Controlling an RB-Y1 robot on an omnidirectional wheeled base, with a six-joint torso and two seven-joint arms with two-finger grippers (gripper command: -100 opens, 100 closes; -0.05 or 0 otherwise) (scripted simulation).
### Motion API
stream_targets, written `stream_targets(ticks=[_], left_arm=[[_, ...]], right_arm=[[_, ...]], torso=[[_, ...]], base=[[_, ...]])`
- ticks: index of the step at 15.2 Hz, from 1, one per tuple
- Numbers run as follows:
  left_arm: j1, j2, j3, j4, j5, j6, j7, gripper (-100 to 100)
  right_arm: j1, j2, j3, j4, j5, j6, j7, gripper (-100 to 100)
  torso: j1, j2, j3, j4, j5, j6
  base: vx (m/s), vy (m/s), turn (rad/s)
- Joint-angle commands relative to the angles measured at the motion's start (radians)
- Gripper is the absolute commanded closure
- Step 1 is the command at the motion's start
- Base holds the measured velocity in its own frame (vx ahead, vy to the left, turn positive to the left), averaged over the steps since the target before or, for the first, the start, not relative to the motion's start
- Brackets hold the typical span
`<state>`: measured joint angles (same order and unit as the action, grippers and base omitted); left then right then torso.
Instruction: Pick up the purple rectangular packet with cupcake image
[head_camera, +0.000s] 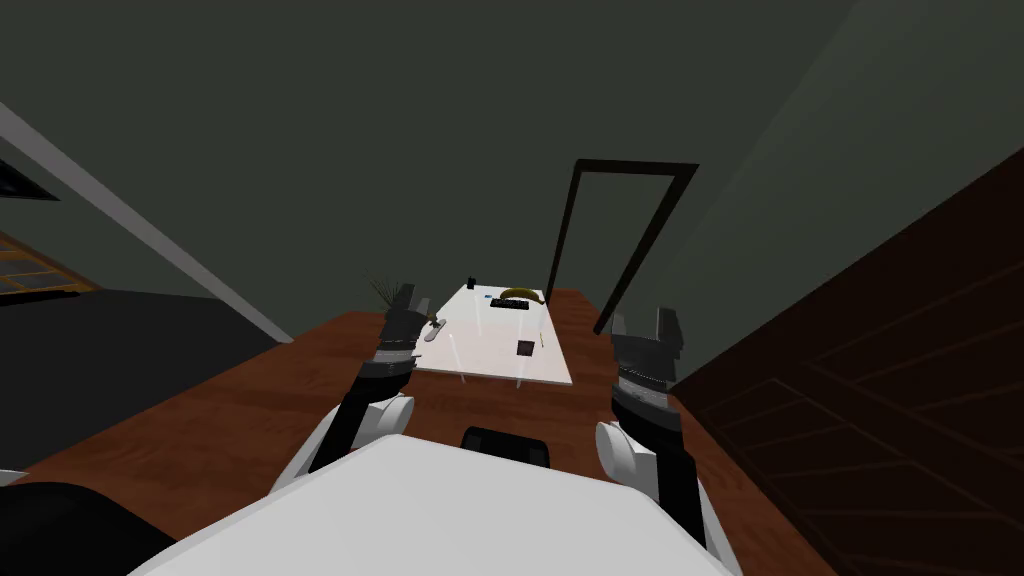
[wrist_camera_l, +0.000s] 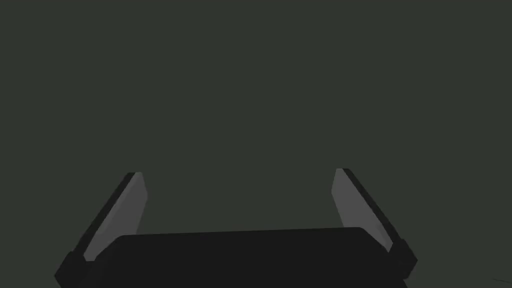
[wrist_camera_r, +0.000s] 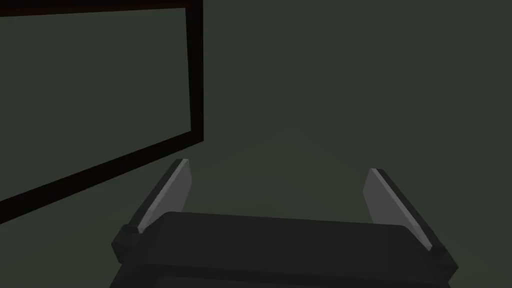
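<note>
A low white table (head_camera: 490, 352) stands ahead of me on the brown floor. On it lie several small things. A small dark square thing (head_camera: 525, 347) near its right edge may be the packet; its colour and picture are too dim to tell. My left gripper (head_camera: 405, 295) is raised at the table's near left corner. Its fingers (wrist_camera_l: 134, 200) are open and hold nothing. My right gripper (head_camera: 643, 320) is raised to the right of the table, open too (wrist_camera_r: 279, 166), with nothing between its fingers (wrist_camera_r: 172, 192).
At the table's far end lie a yellow curved thing (head_camera: 516, 293) and a dark flat bar (head_camera: 508, 303); a grey tool (head_camera: 432, 330) lies at its left edge. A black frame (head_camera: 625, 240) leans on the wall behind. A dark brown wall (head_camera: 900, 380) runs along my right.
</note>
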<state>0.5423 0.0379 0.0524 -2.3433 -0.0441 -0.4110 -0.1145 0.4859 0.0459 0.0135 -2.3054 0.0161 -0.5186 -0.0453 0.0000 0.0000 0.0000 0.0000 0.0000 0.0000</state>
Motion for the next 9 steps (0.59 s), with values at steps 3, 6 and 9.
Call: stream_targets(ticks=[3, 6, 9], left_arm=[[0.000, 0.000, 0.000, 0.000, 0.000, 0.000, 0.000, 0], [0.000, 0.000, 0.000, 0.000, 0.000, 0.000, 0.000, 0], [0.000, 0.000, 0.000, 0.000, 0.000, 0.000, 0.000, 0]], right_arm=[[0.003, -0.070, 0.000, 0.025, 0.016, -0.007, 0.007, -100], [0.008, -0.137, -0.001, 0.062, 0.039, -0.017, 0.018, -100], [0.014, -0.202, -0.002, 0.114, 0.071, -0.032, 0.033, -100]], torso=[[0.001, 0.000, 0.000, 0.000, 0.000, 0.000], [0.002, 0.000, 0.000, 0.000, 0.000, 0.000], [0.003, 0.000, 0.000, 0.000, 0.001, 0.000]], base=[[0.000, 0.022, 0.097], [0.000, 0.036, 0.103], [-0.002, 0.058, 0.183]])
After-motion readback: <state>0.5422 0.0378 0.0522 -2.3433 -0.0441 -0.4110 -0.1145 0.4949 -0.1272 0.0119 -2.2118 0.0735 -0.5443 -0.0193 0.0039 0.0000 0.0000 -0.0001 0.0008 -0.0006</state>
